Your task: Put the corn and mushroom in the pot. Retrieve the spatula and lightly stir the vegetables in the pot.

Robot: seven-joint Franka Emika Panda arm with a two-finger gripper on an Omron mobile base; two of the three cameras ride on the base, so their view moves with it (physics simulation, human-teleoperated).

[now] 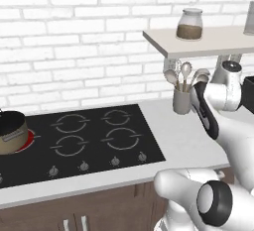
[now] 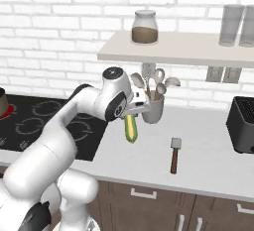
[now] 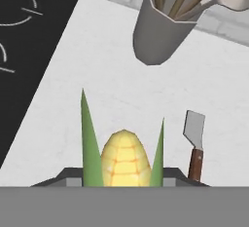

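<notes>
The corn (image 2: 130, 128) hangs upright, tip down, clamped in the gripper (image 2: 133, 110) above the white counter (image 2: 208, 155), just left of the grey utensil cup (image 2: 153, 109); the spatula (image 2: 175, 154) lies nearby.

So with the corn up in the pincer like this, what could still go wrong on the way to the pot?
1. The corn hangs end-down from the pincer, apparently held near its top; a quick swing might loosen it.
2. The utensil cup stands right beside the hand, so turning could clip it or its spoons.
3. The pot sits at the far left edge of the cooktop, a long carry; the cob may catch the rim if lowered crosswise.
</notes>
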